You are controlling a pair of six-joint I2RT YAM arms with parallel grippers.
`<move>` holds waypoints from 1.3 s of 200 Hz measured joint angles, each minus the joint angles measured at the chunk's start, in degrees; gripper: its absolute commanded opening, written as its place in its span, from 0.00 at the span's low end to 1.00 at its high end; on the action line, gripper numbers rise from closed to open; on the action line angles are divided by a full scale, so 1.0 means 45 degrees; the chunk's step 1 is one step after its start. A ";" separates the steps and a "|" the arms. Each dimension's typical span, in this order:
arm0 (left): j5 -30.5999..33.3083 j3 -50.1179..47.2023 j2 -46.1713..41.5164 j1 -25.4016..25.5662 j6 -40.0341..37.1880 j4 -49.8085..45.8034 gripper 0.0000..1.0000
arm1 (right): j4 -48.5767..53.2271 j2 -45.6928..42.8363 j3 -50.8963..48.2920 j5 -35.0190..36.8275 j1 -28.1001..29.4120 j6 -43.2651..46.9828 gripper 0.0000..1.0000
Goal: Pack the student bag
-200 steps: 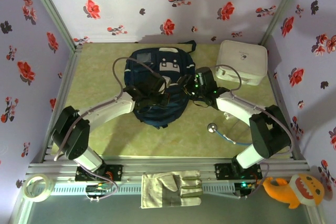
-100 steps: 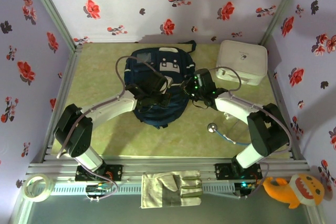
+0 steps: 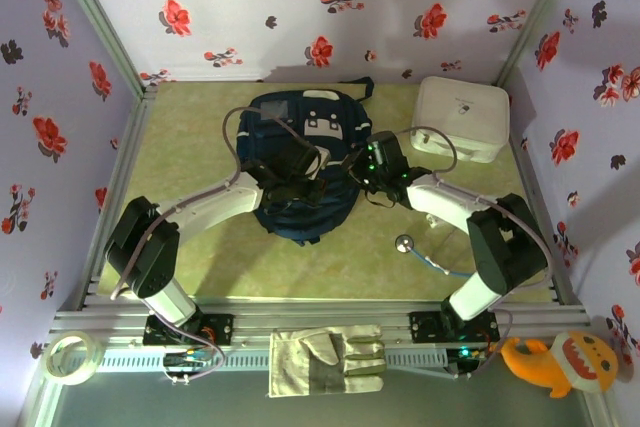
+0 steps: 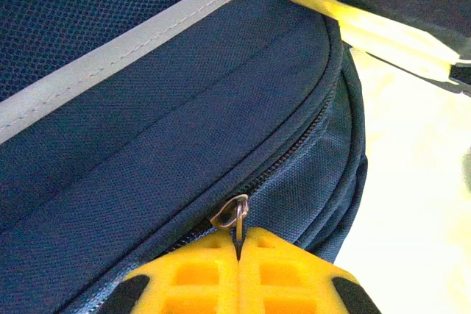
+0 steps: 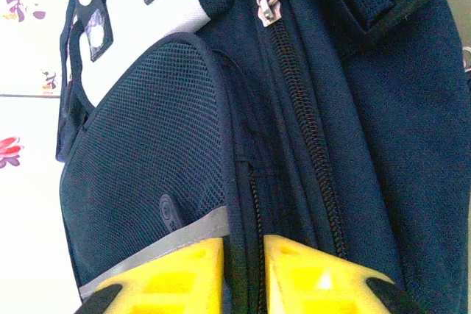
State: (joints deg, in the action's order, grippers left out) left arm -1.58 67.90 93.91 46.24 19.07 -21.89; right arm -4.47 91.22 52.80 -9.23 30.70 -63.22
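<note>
Two arms meet over the backpack (image 3: 300, 162). It lies flat on the green table (image 3: 190, 237), just past centre toward 12 o'clock, and its end with the white patches and grey square points at 12.

Top view:
- We see the left gripper (image 3: 305, 182) on the bag's middle, its arm coming in from 8 o'clock.
- The right gripper (image 3: 352, 162) sits at the bag's 3 o'clock edge, its arm coming in from 4 o'clock.

Left wrist view:
- The left gripper (image 4: 239, 244) has its yellow fingers (image 4: 199, 270) pressed together, clamped on the metal zip pull (image 4: 234, 211) of the zipper curving round the bag's side.
- The teeth look meshed on the 1 o'clock side of the pull.
- A grey stripe (image 4: 110, 56) crosses the fabric toward 11 o'clock.
- Another yellow finger (image 4: 368, 27) shows at 1 o'clock.

Right wrist view:
- The right gripper (image 5: 243, 255) has its fingers nearly together, pinching a ridge of navy fabric at the edge of the mesh pocket (image 5: 147, 152).
- We mark a second zip pull (image 5: 266, 1) at 12 o'clock, untouched.

Other things, from the bag:
- A white case (image 3: 462, 117) at 2 o'clock, well apart.
- A small round disc on a tube (image 3: 405, 243) at 4 o'clock, on the table.
- A work glove (image 3: 328, 359) at 6 o'clock, on the near rail.
- A tape roll (image 3: 70, 357) at 7 o'clock.
- An orange plush toy (image 3: 560, 362) at 5 o'clock.
</note>
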 measured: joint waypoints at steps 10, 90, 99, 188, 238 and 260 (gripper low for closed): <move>0.0019 0.0000 0.0000 0.0000 0.0000 -0.0010 0.00 | 0.0010 0.0024 0.0000 -0.0034 -0.0005 0.0015 0.11; 0.1336 -0.1457 -0.1151 -0.0359 -0.0374 0.0146 0.00 | 0.1370 0.0228 0.1491 0.0534 -0.0539 0.1967 0.02; 0.1608 -0.1778 -0.1370 -0.0549 -0.0379 0.0151 0.00 | 0.1520 0.0432 0.1787 0.0631 -0.0695 0.2229 0.02; 0.2404 -0.2696 -0.2069 -0.2089 -0.1010 0.0277 0.00 | 0.1807 0.1734 0.3143 0.0520 -0.1579 0.3371 0.35; 0.1948 -0.2191 -0.2084 -0.1316 -0.1666 0.0053 0.00 | 0.1365 0.0019 0.1666 0.0005 -0.1705 0.2297 0.56; 0.1613 -0.1855 -0.2079 -0.0758 -0.1778 0.0102 0.00 | 0.1200 -0.1010 0.0617 0.0000 -0.1491 0.1593 0.56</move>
State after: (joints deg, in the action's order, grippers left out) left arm 5.67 59.55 84.55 42.83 11.07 -21.43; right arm 0.93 86.67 55.57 -9.23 23.99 -56.05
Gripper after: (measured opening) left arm 0.040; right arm 0.560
